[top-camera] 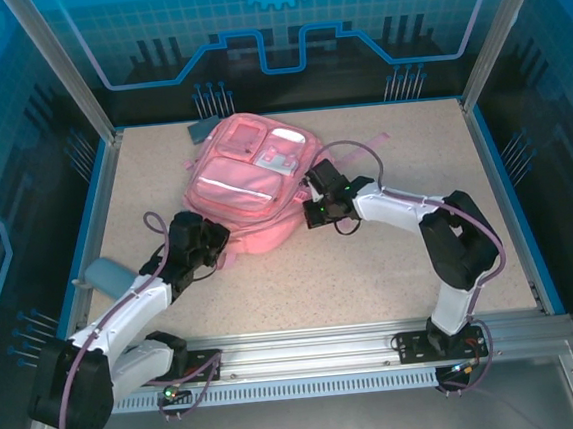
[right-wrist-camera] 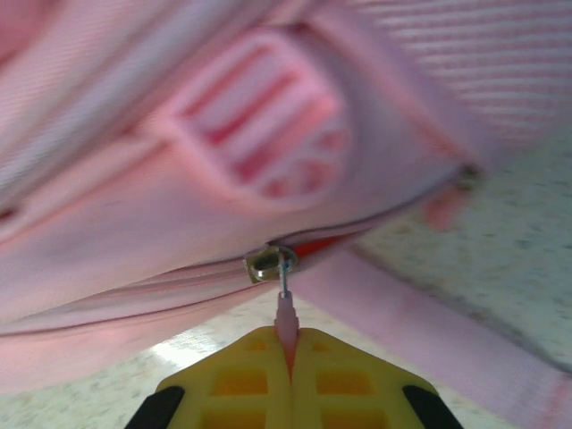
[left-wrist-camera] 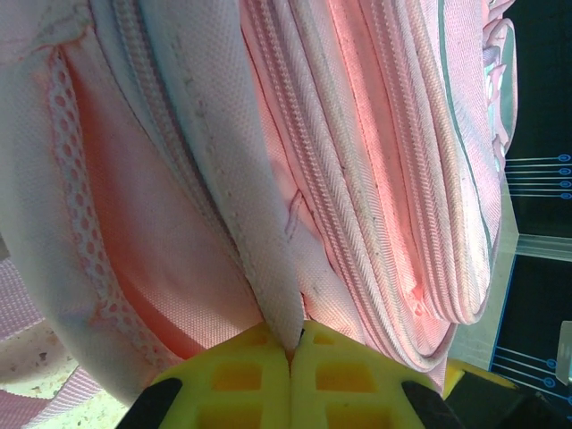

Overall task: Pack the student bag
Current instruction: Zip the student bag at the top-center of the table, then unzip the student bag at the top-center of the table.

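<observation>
**Both arms gripping the bag**

The bag (top-camera: 254, 182) is lying flat on the tabletop (top-camera: 391, 266), far of centre, front pockets facing up. The arms are reaching it from opposite sides.

Left fingers (top-camera: 214, 243) are sitting at the bag's near left edge. In the left wrist view the left fingers (left-wrist-camera: 268, 366) are clenching a fabric fold (left-wrist-camera: 268, 295) of the bag between the yellow pads.

Right fingers (top-camera: 311, 212) are resting against the bag's right side. In the right wrist view the right fingers (right-wrist-camera: 268, 357) are pinching the pink zip pull (right-wrist-camera: 284, 313), which is hanging from a metal slider (right-wrist-camera: 266, 264). A strap (right-wrist-camera: 429, 322) is trailing on the tabletop beside them.
</observation>
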You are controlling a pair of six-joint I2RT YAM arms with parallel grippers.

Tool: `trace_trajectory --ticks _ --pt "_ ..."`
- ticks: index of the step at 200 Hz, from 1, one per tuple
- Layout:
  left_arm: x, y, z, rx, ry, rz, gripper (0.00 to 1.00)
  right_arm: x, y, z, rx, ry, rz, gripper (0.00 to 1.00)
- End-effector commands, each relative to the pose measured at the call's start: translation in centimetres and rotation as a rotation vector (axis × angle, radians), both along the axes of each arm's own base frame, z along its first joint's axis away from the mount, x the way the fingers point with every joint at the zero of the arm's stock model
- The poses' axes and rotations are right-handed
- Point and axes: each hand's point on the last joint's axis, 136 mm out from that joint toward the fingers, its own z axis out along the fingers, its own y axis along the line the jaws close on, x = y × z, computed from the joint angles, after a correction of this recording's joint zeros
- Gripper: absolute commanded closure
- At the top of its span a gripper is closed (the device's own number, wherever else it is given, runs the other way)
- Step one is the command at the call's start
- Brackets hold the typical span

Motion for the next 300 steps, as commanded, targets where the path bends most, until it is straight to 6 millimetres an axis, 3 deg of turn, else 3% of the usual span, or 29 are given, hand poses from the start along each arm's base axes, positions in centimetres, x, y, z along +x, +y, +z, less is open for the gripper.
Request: trace_trajectory --ticks 1,56,103,121,151,184,194,216,237,257,300 --pt "-0.1 1.2 0.6 0.053 -0.023 0.019 0.98 1.7 -3.2 -1.0 -0.066 0.025 -0.132 1.0" --pt "-0.1 0.6 1.7 0.049 -0.035 -0.027 1.0 4.1 -4.9 -1.4 -0.077 0.049 -0.194 1.0" --pt "-0.9 -0.9 1.5 0.037 -0.03 -0.141 0.98 4.0 -5.9 -0.9 -0.098 0.033 -0.21 1.0" --pt "-1.3 -1.4 1.7 0.049 -0.026 -0.197 0.85 3.6 -6.7 -0.4 -0.101 0.014 -0.198 1.0" --pt "-1.9 -2.3 3.5 0.106 -0.059 -0.319 0.43 3.3 -8.7 0.3 -0.105 0.003 -0.194 1.0" --pt "-1.8 -3.6 7.1 0.303 -0.148 -0.481 0.26 3.3 -9.8 1.5 -0.028 0.0 -0.196 1.0" --pt "-1.5 -4.2 8.2 0.377 -0.176 -0.53 0.24 3.3 -9.8 2.2 -0.007 -0.011 -0.2 0.93" --pt "-0.5 -5.8 9.5 0.504 -0.188 -0.616 0.23 3.3 -10.0 4.0 0.037 -0.05 -0.216 0.5" --pt "1.0 -8.1 10.0 0.6 -0.164 -0.706 0.23 3.2 -10.4 5.9 0.065 -0.093 -0.235 0.27" --pt "2.5 -10.5 9.7 0.709 -0.126 -0.787 0.25 2.9 -11.2 7.2 0.073 -0.133 -0.269 0.16" --pt "4.8 -13.5 7.6 1.06 -0.052 -0.888 0.31 2.6 -12.8 7.5 0.124 -0.145 -0.351 0.07"
